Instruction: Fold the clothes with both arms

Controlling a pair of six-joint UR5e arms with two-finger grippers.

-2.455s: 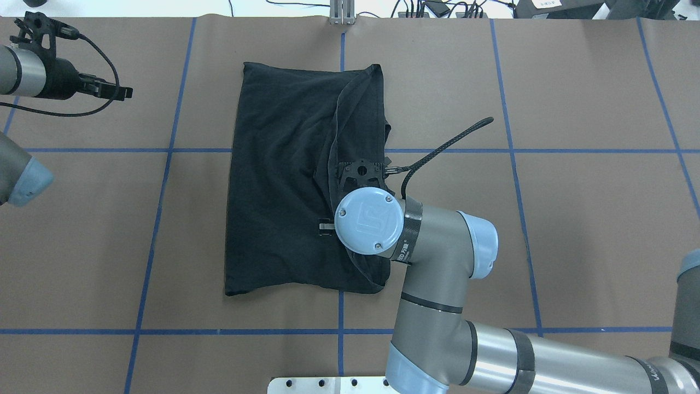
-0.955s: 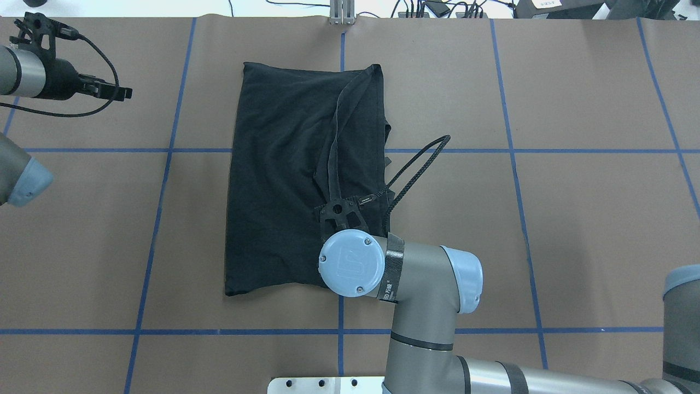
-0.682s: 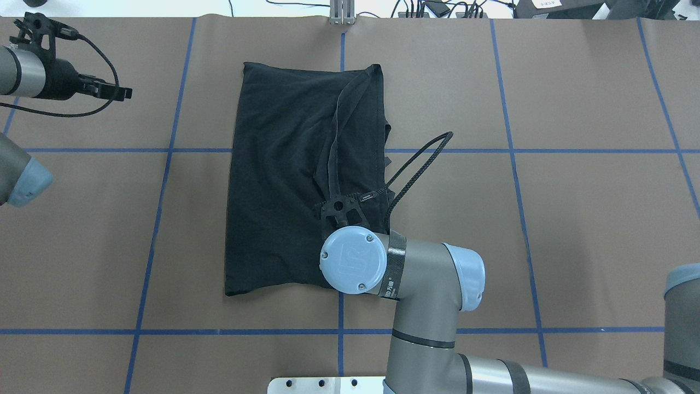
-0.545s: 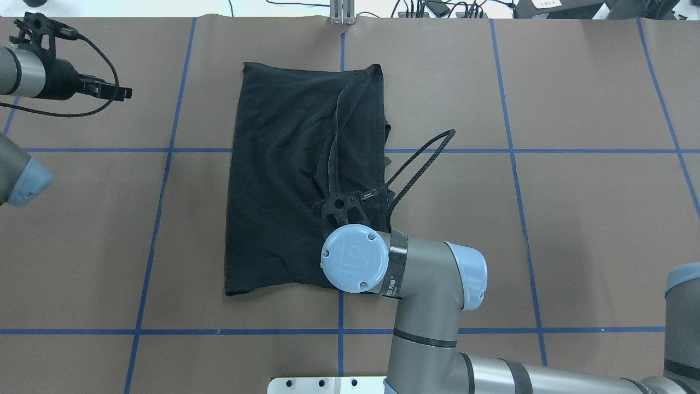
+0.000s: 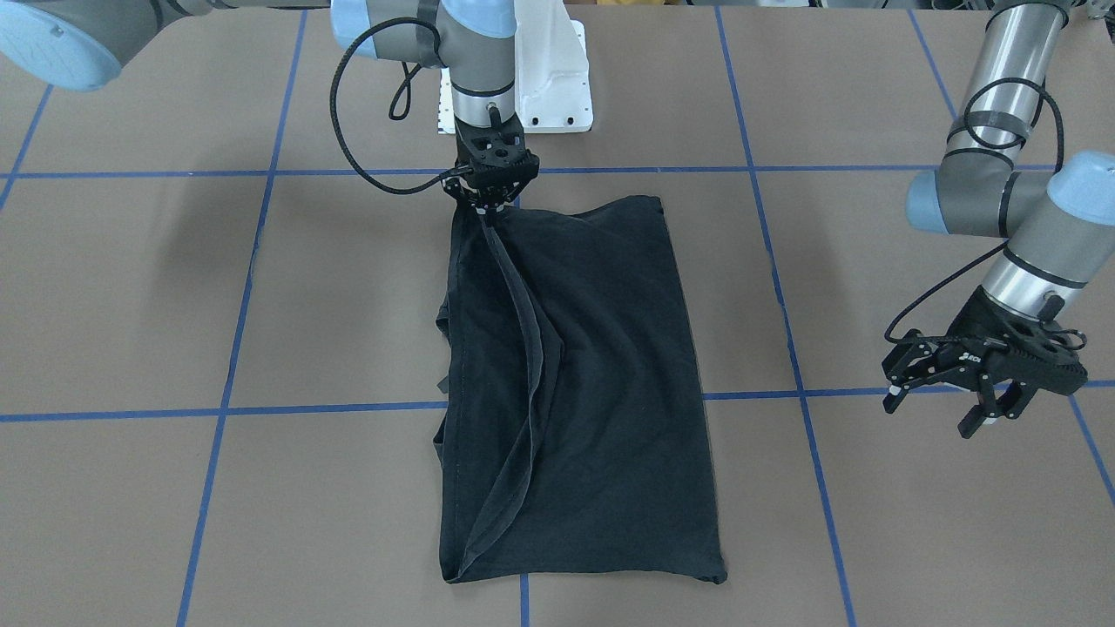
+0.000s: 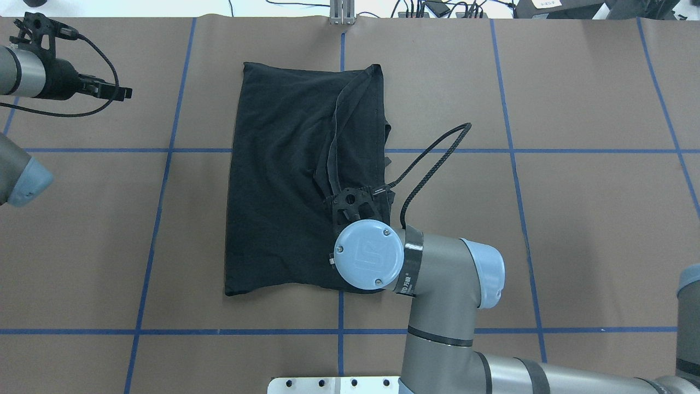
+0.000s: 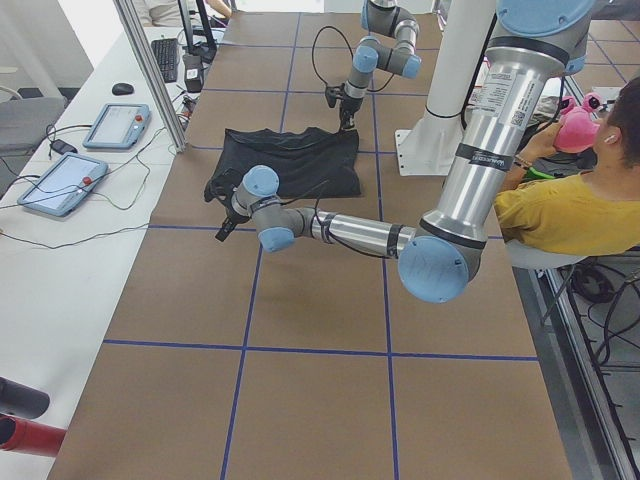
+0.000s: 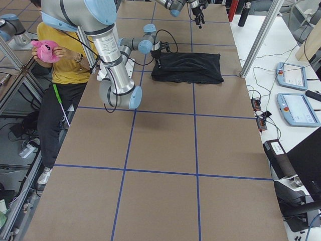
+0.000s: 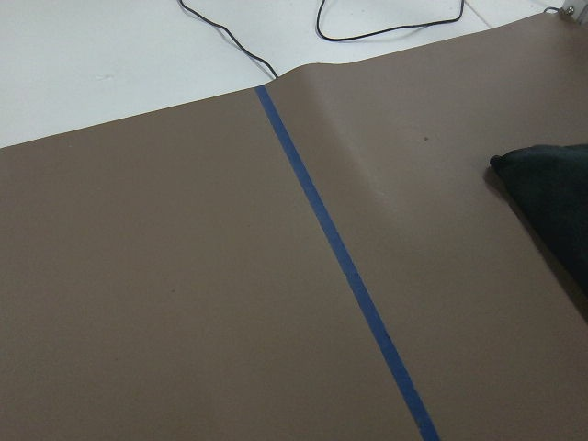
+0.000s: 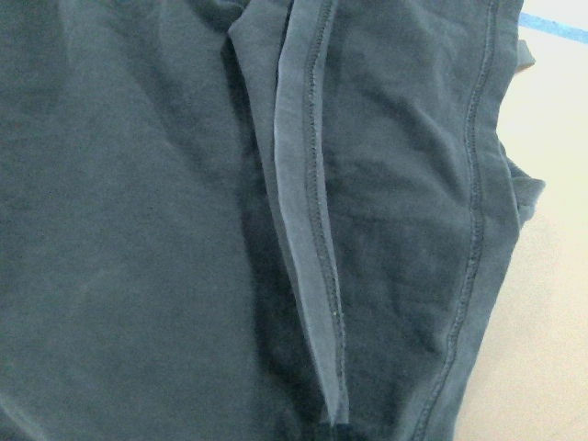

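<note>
The black T-shirt (image 5: pixel 610 366) lies on the brown table as a long folded rectangle, no logo showing. My right gripper (image 5: pixel 488 206) hovers over its edge nearest the robot, shut on a hem that rises to it as a taut ridge (image 5: pixel 523 348). From overhead, the T-shirt (image 6: pixel 279 180) is partly covered by the right wrist's blue cap (image 6: pixel 368 261), which hides the fingers. The right wrist view is filled with black fabric and a stitched hem (image 10: pixel 312 230). My left gripper (image 5: pixel 930 415) hangs open and empty well off to the shirt's side, also seen overhead (image 6: pixel 123 93). A shirt corner (image 9: pixel 551 193) shows in the left wrist view.
The white mounting base (image 5: pixel 553 78) stands just behind the right gripper. A black cable loop (image 6: pixel 432 158) arcs beside the shirt. Blue tape lines (image 6: pixel 164 150) grid the table. A seated person in yellow (image 7: pixel 570 210) and two tablets (image 8: pixel 296 108) sit beyond the table's edges.
The right wrist drew back toward the robot with the hem, stretching the ridge, then shifted a little rightward in the overhead view. The left arm has stayed still.
</note>
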